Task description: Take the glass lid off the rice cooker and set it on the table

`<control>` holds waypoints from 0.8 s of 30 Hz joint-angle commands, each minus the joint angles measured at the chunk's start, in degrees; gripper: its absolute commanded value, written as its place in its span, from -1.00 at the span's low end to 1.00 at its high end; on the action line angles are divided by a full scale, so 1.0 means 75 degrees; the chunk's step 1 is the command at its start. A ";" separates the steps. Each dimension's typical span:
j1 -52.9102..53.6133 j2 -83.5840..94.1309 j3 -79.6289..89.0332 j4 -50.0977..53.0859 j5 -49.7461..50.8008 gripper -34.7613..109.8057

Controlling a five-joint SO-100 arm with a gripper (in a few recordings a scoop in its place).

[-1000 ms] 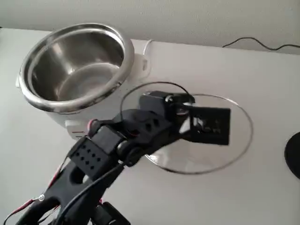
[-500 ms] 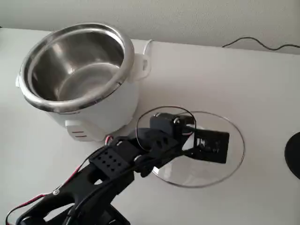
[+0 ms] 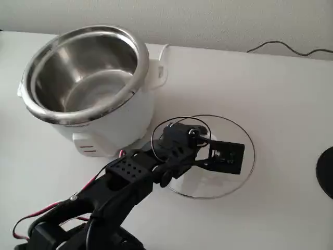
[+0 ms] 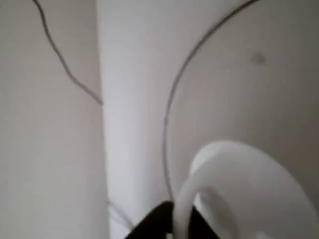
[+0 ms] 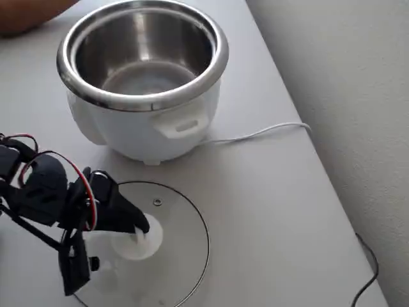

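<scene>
The rice cooker [image 3: 122,122] stands uncovered at the upper left of the fixed view, its steel inner pot [image 3: 83,73] bare; the overhead view has the rice cooker [image 5: 131,131] at the top. In front of it in the fixed view the glass lid [image 3: 210,183] lies flat, low on the white table [image 3: 270,88]; I cannot tell if it touches. My gripper [image 3: 204,150] is shut on the lid's white knob. From overhead, my gripper [image 5: 139,229] pinches the knob [image 5: 137,246] at the middle of the glass lid [image 5: 182,256]. In the wrist view the knob [image 4: 239,189] fills the lower right, with dark fingertips [image 4: 159,224] at its edge.
A black round object [image 3: 327,172] sits at the right edge of the fixed view. The cooker's white cord [image 5: 255,134] trails right toward the table's far edge by the wall. A thin dark cable [image 3: 291,49] runs along the wall. A person's hand [image 5: 25,13] shows at the overhead view's top left corner.
The arm has brought the lid down and a little left, toward the cooker's base; the lid now sits lower and flatter over the table. The gripper stays shut on the knob.
</scene>
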 commanded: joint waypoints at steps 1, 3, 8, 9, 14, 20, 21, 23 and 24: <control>-0.0094 -0.0176 -0.0270 -0.0891 0.0082 -0.52; -0.0094 -0.0434 -0.0270 -0.1066 0.0105 -0.52; -0.0059 -0.0773 -0.0270 -0.1313 0.0129 -0.52; -0.0059 -0.0809 -0.0270 -0.1324 0.0141 -0.52; -0.0105 -0.1008 -0.0270 -0.1395 0.0199 -0.52; -0.0152 -0.1301 -0.0270 -0.1617 0.0199 -0.52; -0.0152 -0.1324 -0.0270 -0.1641 0.0199 -0.52; -0.0152 -0.1383 -0.0270 -0.1688 0.0199 -0.52; -0.0152 -0.1406 -0.0270 -0.1711 0.0199 -0.52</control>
